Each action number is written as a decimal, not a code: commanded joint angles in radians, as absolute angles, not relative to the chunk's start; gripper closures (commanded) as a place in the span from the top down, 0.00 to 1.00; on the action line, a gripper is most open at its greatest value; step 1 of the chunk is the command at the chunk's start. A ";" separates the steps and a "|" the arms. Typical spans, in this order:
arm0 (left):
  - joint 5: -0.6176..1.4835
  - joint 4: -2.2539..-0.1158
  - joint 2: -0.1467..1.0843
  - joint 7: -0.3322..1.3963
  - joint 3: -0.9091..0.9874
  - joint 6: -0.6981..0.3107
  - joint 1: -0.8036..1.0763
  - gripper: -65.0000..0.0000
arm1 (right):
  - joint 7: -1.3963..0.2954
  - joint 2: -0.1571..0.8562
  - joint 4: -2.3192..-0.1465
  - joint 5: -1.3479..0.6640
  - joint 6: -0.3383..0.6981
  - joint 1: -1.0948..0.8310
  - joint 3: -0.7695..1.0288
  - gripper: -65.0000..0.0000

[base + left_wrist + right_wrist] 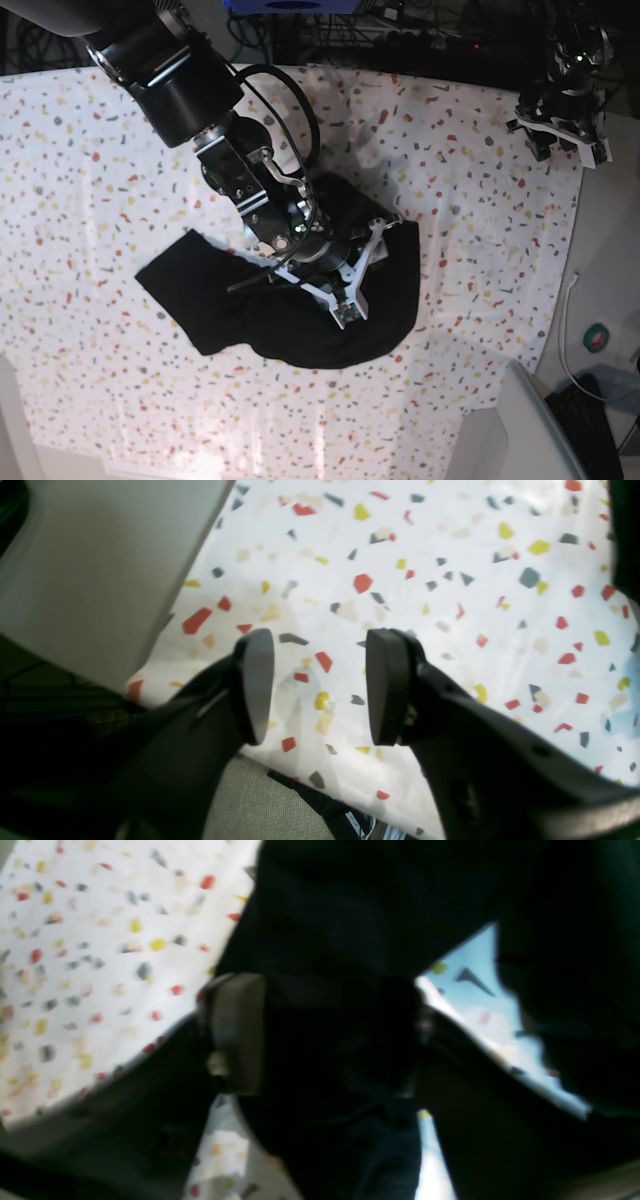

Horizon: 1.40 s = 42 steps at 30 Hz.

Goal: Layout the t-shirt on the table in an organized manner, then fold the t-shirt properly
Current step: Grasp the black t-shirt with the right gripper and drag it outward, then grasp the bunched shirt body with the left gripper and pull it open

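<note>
The t-shirt, a limp, light black heap at mid-table, would probably drape and slide, so seams or hem suited grasping; the right gripper straddled its cloth, closure indeterminate, while the left gripper hung parted and empty.

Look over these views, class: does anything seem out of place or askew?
Yes. The t-shirt lies bunched in a crumpled black heap on the table, not spread flat; no sleeves or print can be made out. The right gripper has dark cloth between its jaws, while the left gripper hangs open over bare table near the edge.
</note>
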State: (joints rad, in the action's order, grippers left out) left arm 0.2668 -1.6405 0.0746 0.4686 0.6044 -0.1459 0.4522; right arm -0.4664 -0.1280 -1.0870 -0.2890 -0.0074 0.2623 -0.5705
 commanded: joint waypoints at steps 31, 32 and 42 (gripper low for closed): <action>0.262 -1.541 0.101 0.447 0.285 -0.143 0.308 0.45 | -0.582 0.246 -1.914 -0.292 0.002 -0.386 0.255 0.00; 0.262 -1.541 0.116 0.449 0.280 -0.143 0.308 0.45 | -0.582 0.246 -1.911 -0.292 0.002 -0.410 0.285 0.00; 0.262 -1.535 0.130 0.450 0.275 -0.143 0.309 0.45 | -0.581 0.208 -1.804 -0.291 0.002 -0.487 0.496 0.00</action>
